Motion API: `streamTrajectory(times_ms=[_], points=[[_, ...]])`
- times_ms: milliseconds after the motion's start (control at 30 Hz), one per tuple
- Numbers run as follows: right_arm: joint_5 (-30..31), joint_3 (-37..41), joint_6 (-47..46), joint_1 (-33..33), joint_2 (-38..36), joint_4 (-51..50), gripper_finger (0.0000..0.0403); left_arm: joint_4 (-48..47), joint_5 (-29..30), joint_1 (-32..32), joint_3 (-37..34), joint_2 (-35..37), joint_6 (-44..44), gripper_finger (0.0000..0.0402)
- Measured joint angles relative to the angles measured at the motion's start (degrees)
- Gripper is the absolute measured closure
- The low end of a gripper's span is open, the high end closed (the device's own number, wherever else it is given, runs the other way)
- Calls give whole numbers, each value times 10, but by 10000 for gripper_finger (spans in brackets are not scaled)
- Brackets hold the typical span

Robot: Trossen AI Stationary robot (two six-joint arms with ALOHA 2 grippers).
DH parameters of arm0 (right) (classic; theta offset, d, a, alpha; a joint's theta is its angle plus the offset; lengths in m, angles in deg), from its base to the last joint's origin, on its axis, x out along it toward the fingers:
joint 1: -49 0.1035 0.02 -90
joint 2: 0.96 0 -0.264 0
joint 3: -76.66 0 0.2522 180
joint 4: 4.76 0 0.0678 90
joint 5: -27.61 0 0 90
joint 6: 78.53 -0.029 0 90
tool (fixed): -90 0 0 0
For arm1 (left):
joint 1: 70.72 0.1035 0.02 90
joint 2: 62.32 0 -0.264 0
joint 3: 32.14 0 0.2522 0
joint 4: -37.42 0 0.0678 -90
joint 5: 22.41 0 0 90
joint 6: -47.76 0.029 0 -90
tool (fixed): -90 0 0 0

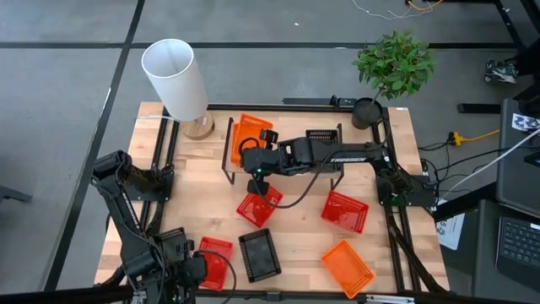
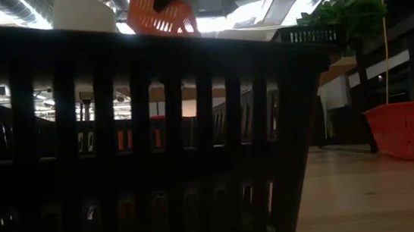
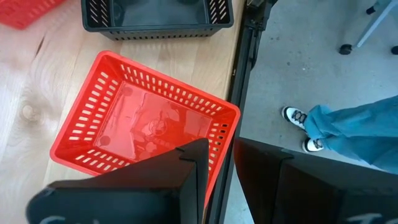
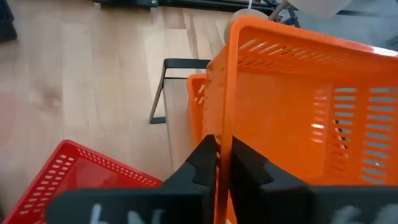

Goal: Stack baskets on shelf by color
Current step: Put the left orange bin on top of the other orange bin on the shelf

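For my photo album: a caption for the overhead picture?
Right gripper holds an orange basket over the shelf.
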Motion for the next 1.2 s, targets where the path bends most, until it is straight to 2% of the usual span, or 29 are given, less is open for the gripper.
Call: streamTrajectory(times_ms=[267,567,733,967,1200], points=[[9,0,-3,-8,0,0,345,1,0,0,0,0,0,333],[5,0,-20,-15,0,2,283,1,-1,0,0,0,0,333],[2,-3,-17,-12,0,40,251,1,-1,0,0,0,0,333],[0,-5,3,-2,5,50,238,1,-1,0,0,0,0,333],[101,-5,100,21,5,123,242,1,0,0,0,0,0,333]])
